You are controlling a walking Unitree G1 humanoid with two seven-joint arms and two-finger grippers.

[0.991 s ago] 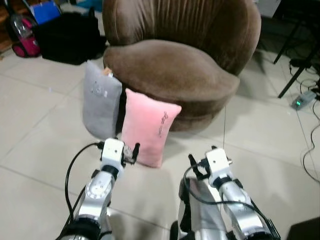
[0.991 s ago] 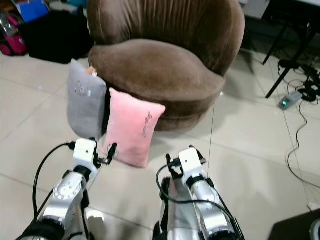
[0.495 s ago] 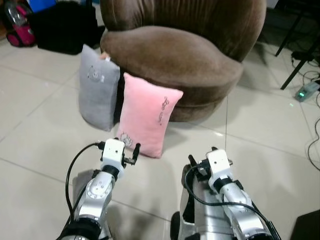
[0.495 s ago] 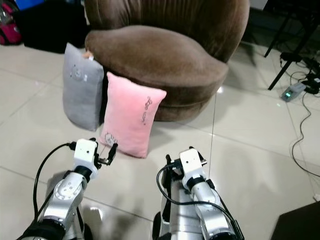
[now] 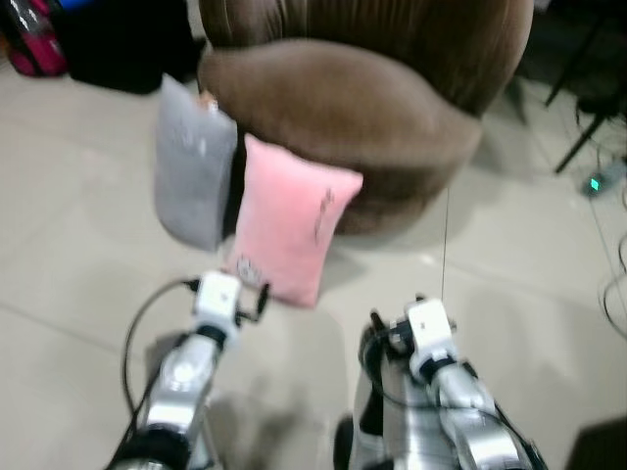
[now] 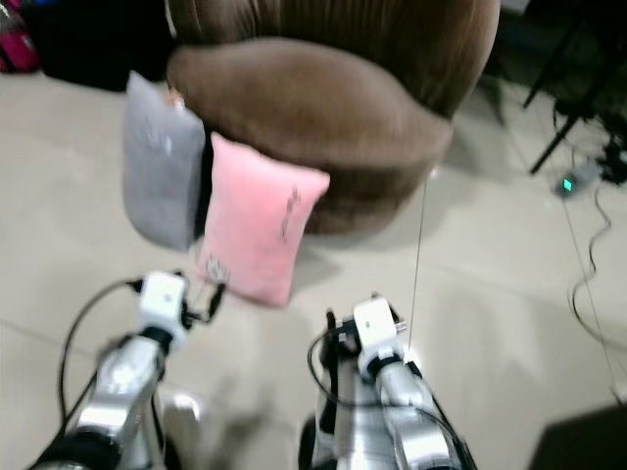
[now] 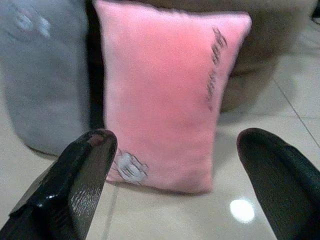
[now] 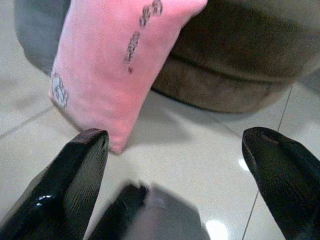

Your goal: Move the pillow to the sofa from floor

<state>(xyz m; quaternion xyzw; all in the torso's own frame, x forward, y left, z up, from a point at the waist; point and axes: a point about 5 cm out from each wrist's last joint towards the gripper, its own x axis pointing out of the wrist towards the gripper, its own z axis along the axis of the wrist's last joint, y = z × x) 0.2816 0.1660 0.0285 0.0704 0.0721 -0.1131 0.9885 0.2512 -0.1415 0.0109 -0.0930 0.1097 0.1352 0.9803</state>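
Note:
A pink pillow stands upright on the tiled floor, leaning against the base of a round brown sofa chair. A grey pillow leans beside it on its left. My left gripper is held out low, just short of the pink pillow's bottom corner; in the left wrist view its black fingers stand wide apart with the pink pillow ahead between them. My right gripper is open over bare floor to the pillow's right, and the pink pillow lies ahead of it, off to one side.
A black bag and a pink item sit at the back left. A black stand's leg and cables with a green-lit power strip lie on the floor at the right. Open tiles spread to the left.
The whole view has shifted and blurred as the camera moved nearer the chair and pillows. Both arms keep the same outstretched pose with fingers apart.

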